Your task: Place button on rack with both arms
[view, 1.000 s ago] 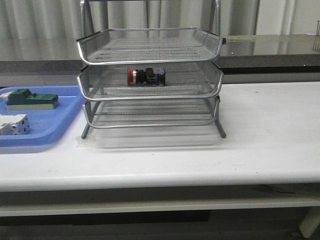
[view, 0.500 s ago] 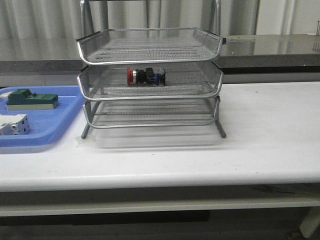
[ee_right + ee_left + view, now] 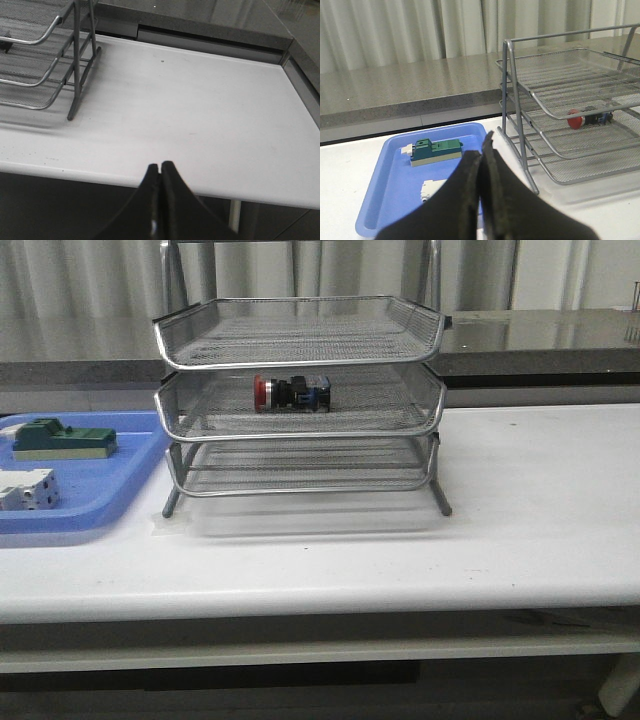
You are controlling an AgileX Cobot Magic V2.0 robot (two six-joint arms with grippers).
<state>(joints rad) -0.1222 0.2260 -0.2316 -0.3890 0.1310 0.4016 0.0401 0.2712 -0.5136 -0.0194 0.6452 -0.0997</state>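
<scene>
Three tiers of silver mesh make up the rack (image 3: 300, 400), standing on the white table (image 3: 520, 520), and it dwarfs everything else out here. Beside it on the robot's left sits the blue tray (image 3: 90, 490), holding the green block (image 3: 60, 438) and the white block (image 3: 25, 488), both left alone, which fits: they're not part of this job. Both arms are back off the table edge, clear of the rack. Left gripper (image 3: 481, 165), fingers pressed together, nothing between them; right gripper (image 3: 160, 172), same story, closed on air. And there's the button (image 3: 291, 392), lying on its side on the middle tier, red mushroom cap pointing toward the blue tray, black-and-silver collar behind it, blue block at the tail. Resting flat on the mesh, it looks settled, so I'd call this placement done.
</scene>
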